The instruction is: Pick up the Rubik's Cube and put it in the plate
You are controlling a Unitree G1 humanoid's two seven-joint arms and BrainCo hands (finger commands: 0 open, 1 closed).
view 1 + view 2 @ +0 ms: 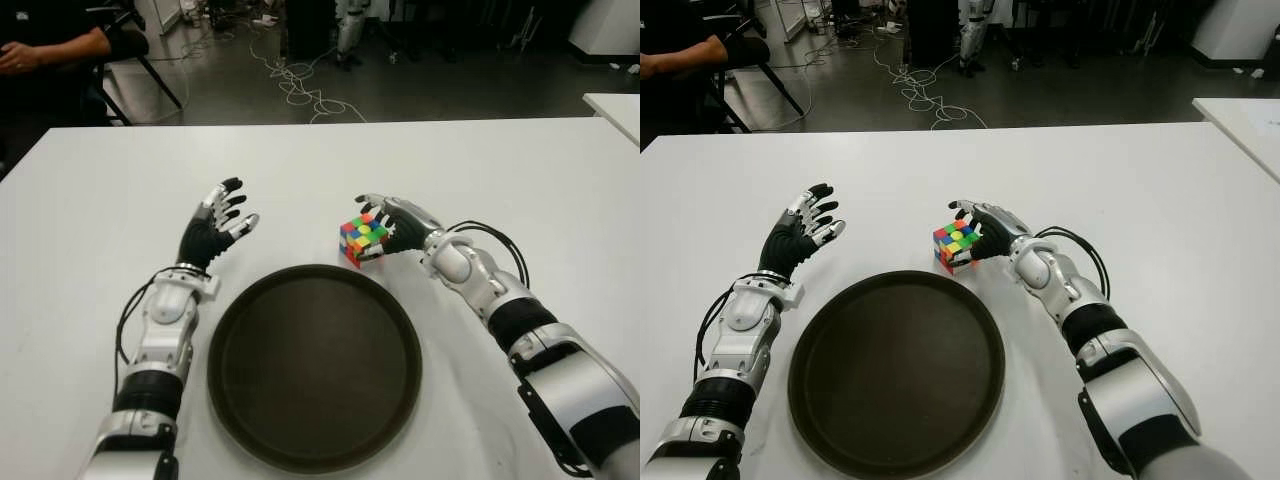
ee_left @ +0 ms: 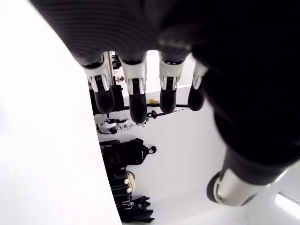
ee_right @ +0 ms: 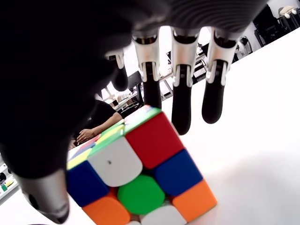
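Two hands over a white table (image 1: 90,200), one busy, one idle; right hand (image 1: 400,225) right up against the cube (image 1: 362,239), on its right side, fingers (image 3: 182,101) arched over the top; in the right wrist view, fingertips hanging just above the far edge, thumb down beside the near corner, still slightly spread; cannot tell whether anything presses the cube yet; no firm clamp showing. Cube down on the table, turned corner-on to the robot, just past the far right rim of the plate (image 1: 314,365) and not inside it; yellow and green squares on top, red, blue and orange down the sides. Plate dark, round, holding nothing, right in front of the robot between the two arms. Left hand (image 1: 218,226) raised off to the left of the plate's far edge, palm turned inward, fingers (image 2: 133,96) straight and spread apart, holding nothing. Black cables (image 1: 497,242) looping off the right wrist. Beyond the table, more cables (image 1: 300,85) tangled on the dark floor; a person's arm (image 1: 55,48) at far left, beside a chair.
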